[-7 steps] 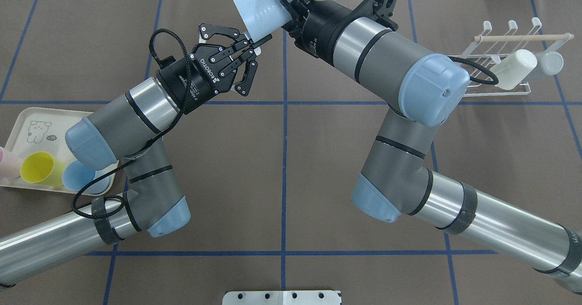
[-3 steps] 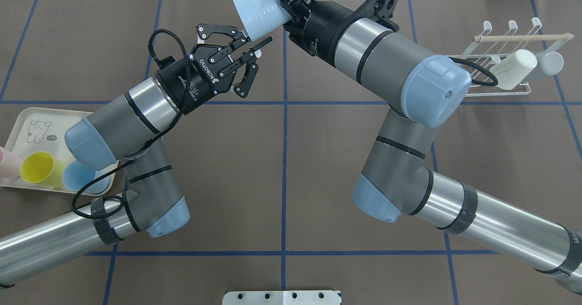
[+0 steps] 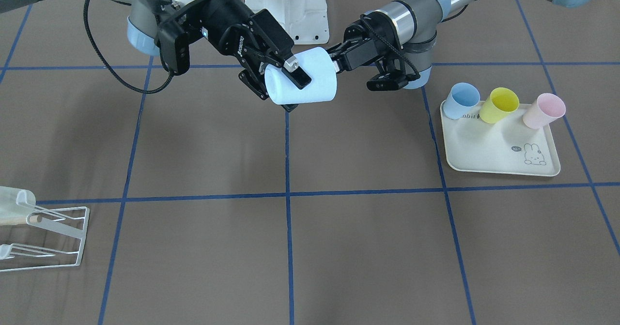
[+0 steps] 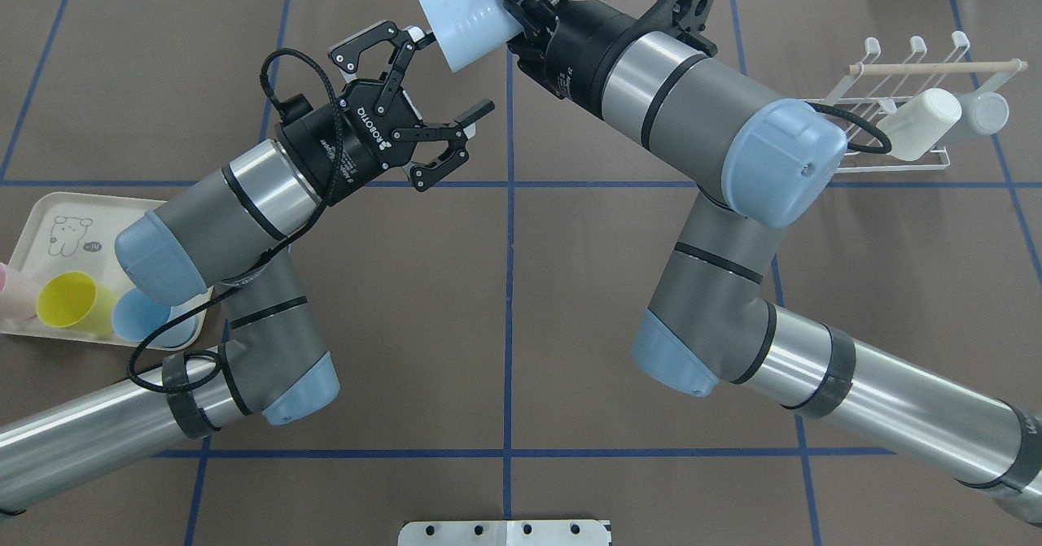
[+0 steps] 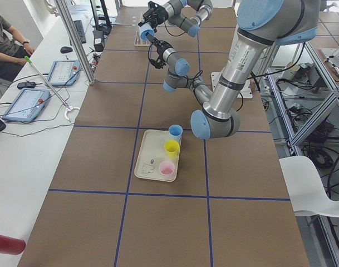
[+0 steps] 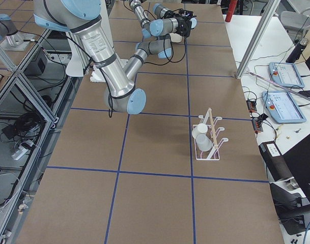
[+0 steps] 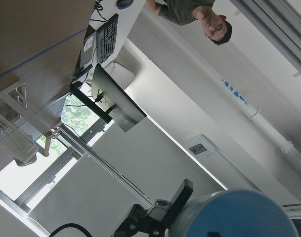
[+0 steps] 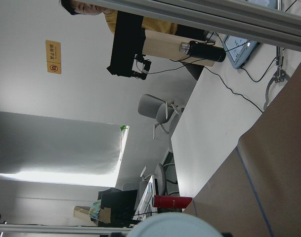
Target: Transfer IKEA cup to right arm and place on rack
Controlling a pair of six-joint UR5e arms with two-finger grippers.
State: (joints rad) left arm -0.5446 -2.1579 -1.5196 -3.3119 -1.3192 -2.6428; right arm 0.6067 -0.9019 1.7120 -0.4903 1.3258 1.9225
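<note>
Above the far middle of the brown worktop, my right tool [image 3: 293, 91] is clamped on the pale blue plastic cup [image 4: 466, 19], which lies sideways in the air. My left tool [image 4: 446, 72] gapes wide just beside it, gripping nothing. The small white wire rack with a wooden dowel [image 4: 936, 67] stands well apart, to my right.

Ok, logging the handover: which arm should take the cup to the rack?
Right. The right gripper grips the cup, the left gripper has its jaws open, and the rack is on the right arm's side.
</note>
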